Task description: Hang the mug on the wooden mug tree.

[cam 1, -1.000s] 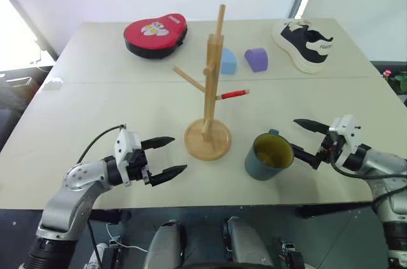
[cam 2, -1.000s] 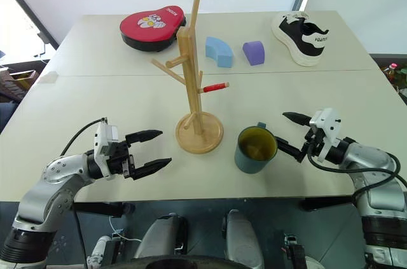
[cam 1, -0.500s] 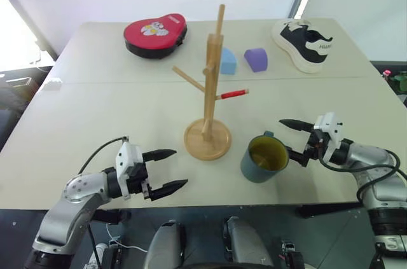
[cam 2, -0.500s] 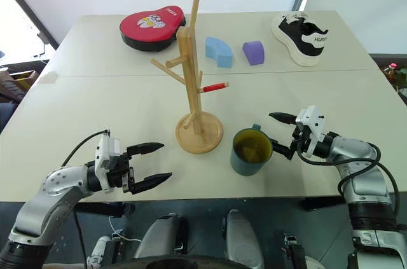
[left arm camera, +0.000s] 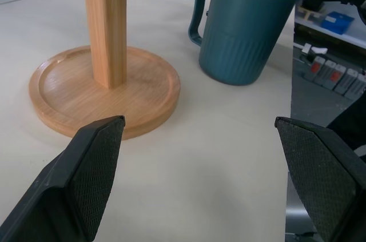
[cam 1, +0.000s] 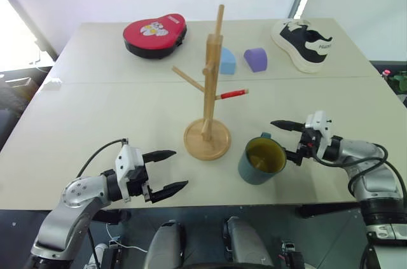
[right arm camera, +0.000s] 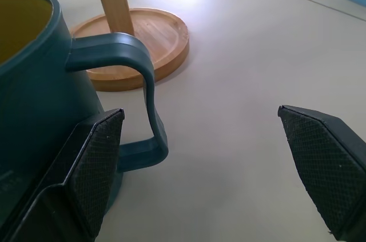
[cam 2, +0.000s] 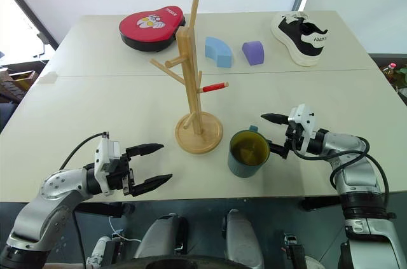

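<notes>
The blue-grey mug [cam 1: 259, 162] with an olive-yellow inside stands upright on the table, just right of the wooden mug tree [cam 1: 210, 84] and its round base [left arm camera: 103, 90]. The mug's handle [right arm camera: 143, 70] points away toward the far side. My right gripper [cam 1: 283, 140] is open at the mug's right, with the handle between its spread fingers. Its near finger lies close against the mug's side. My left gripper [cam 1: 179, 168] hovers open and empty near the table's front edge, left of the tree base. One peg of the tree has a red tip [cam 1: 235, 93].
At the table's far side lie a red padded case [cam 1: 154, 34], a light blue block [cam 1: 227, 60], a purple block [cam 1: 256, 59] and a black-and-white shoe [cam 1: 304, 39]. The table's front edge runs just below both grippers.
My right gripper has moved left to the mug, around its handle, and the mug has slid slightly left. My left gripper has drawn back and sunk a little.
</notes>
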Robot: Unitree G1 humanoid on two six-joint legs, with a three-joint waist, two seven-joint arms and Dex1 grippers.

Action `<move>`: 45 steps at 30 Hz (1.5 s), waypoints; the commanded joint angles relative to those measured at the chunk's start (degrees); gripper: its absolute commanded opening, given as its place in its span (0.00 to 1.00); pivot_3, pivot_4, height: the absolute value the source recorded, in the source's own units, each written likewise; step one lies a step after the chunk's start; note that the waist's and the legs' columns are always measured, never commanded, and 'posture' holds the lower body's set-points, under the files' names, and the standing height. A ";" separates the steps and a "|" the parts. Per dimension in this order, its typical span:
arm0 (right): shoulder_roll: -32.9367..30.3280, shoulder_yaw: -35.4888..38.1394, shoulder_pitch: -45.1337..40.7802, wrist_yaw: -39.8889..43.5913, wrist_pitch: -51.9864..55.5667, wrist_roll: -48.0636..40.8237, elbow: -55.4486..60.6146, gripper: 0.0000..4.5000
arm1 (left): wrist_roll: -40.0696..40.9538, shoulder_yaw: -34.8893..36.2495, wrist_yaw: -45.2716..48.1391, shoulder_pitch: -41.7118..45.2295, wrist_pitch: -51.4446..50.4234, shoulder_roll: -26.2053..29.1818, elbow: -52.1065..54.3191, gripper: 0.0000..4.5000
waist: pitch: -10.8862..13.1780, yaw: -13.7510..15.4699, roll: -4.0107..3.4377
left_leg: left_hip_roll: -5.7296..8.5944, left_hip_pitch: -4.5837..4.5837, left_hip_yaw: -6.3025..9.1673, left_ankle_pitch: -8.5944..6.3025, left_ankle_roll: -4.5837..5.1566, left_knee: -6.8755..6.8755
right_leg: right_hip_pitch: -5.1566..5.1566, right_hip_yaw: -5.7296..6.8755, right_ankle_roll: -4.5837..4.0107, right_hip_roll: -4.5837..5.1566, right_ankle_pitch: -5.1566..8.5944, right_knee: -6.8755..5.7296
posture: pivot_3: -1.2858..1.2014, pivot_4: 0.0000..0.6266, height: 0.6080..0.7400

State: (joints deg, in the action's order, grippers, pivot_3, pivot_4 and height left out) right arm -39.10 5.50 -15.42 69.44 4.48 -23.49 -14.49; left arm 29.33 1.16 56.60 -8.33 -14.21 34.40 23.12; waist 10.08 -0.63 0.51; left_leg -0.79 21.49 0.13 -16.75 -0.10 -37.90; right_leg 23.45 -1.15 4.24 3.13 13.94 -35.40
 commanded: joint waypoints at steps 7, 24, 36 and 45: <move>1.73 -0.87 -4.19 2.36 -2.75 0.81 -3.67 1.00 | 0.50 0.75 -0.87 0.66 0.52 0.37 2.46 1.00 | 0.00 -0.01 0.00 | 0.00 0.01 0.00 0.00 0.00 0.00 | 0.00 0.00 0.00 0.01 0.00 0.00 | 0.52 0.24 0.96; 3.53 -1.55 -6.20 5.06 -1.50 0.76 -5.67 0.23 | 0.03 0.87 -0.96 1.76 1.02 0.29 1.45 1.00 | 0.00 -0.03 -0.01 | 0.02 0.01 0.00 0.00 -0.01 0.01 | 0.00 0.00 -0.01 0.11 -0.01 0.01 | 0.52 0.24 0.96; -0.76 2.78 1.68 -4.39 -0.40 2.43 20.00 0.01 | -0.64 1.88 -1.90 2.20 2.37 0.19 0.21 1.00 | 0.02 0.05 -0.06 | 0.07 0.12 -0.01 -0.01 -0.02 0.13 | 0.15 0.01 -0.02 0.24 -0.01 0.06 | 0.52 0.24 0.96; -9.39 5.67 -2.39 -9.58 6.12 1.94 35.23 0.01 | 3.09 3.86 -1.92 11.08 1.48 -0.74 -5.02 1.00 | 0.02 0.12 -0.04 | 0.08 0.14 -0.01 -0.01 -0.02 0.14 | 0.18 0.10 -0.02 0.25 -0.01 0.07 | 0.52 0.24 0.96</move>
State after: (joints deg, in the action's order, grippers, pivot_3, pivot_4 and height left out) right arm -47.23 9.59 -16.65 60.28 10.31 -21.00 18.33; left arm 30.18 3.12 54.76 1.51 -12.47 33.80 17.38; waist 10.11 -0.51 0.46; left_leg -0.70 21.64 0.12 -16.76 -0.12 -37.75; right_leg 23.62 -1.04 4.22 3.38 13.93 -35.30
